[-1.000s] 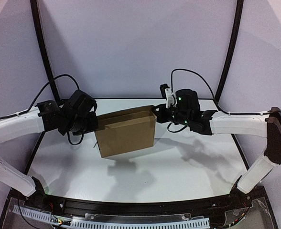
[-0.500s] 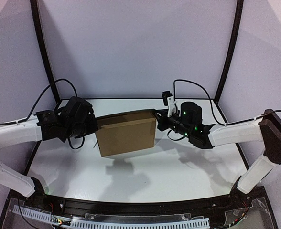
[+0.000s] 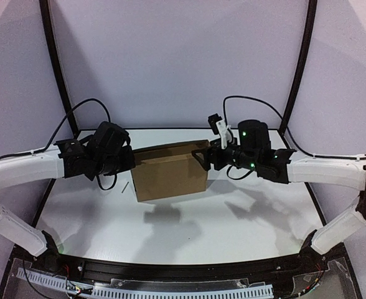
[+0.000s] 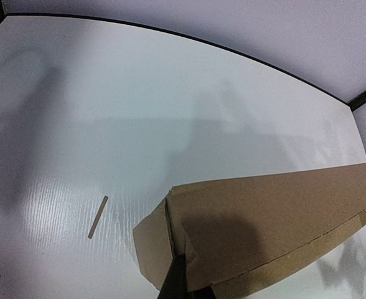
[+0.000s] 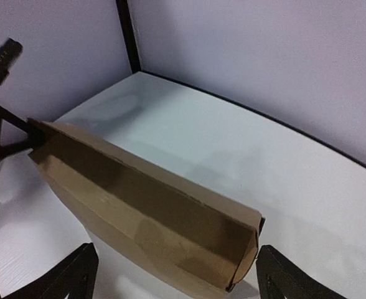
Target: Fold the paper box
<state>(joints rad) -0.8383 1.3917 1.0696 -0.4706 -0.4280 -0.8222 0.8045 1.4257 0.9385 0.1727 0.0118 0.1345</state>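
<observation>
Table (image 3: 77,218): white, with a strip of shadow lying apart from the box at its 6 o'clock. From this I judge the box to be raised off the surface.

Box (image 3: 169,173): over the table's middle, biased toward 12 o'clock and tilted. It is between the two arms. It is already a shallow closed shape, with the broad panel facing 6 o'clock and a narrow long side on top. In the left wrist view the end flap stands slightly proud of the wall, and a seam shows along the lower edge. Assessment: the main folds are done, and what remains is probably seating the end flaps or tabs flush. The far side is not visible.

Left gripper (image 3: 128,163): at the box's 9 o'clock. One dark finger (image 4: 173,283) lies on the end crease. I judge it clamped on the box and carrying it.

Right gripper (image 3: 203,157): at the box's 2 o'clock. Its fingers (image 5: 71,277) are spread wide with the box end between them, and no contact is evident.

Sliver (image 4: 98,217): a cardboard scrap on the table at the box's 8 o'clock, lying apart from it.
</observation>
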